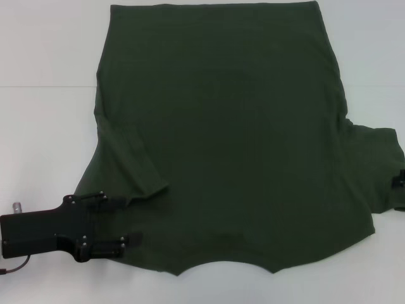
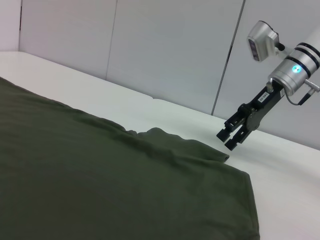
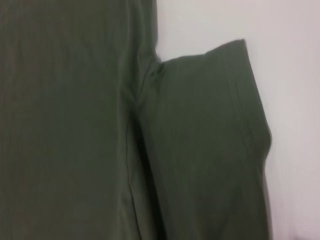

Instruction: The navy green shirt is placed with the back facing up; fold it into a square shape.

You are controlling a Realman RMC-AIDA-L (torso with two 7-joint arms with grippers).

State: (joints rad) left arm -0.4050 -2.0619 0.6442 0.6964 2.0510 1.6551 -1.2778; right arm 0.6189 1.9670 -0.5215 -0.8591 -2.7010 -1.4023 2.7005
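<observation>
The navy green shirt point(image 1: 234, 139) lies spread flat on the white table, its curved neckline at the near edge. Its left sleeve point(image 1: 136, 171) is folded in over the body, while the right sleeve point(image 1: 380, 168) sticks out flat. My left gripper point(image 1: 123, 221) is open at the shirt's near left shoulder edge, with its fingers over the fabric. At the picture's right edge, my right gripper point(image 1: 400, 193) is by the end of the right sleeve. The left wrist view shows the right gripper point(image 2: 227, 140) hovering just above that sleeve point(image 2: 200, 150), jaws apart and empty. The right wrist view shows the sleeve point(image 3: 210, 145) from above.
White table point(image 1: 44, 95) surrounds the shirt on the left, right and near sides. The shirt's hem point(image 1: 215, 6) reaches the far edge of the head view. Pale wall panels point(image 2: 165, 45) stand behind the table.
</observation>
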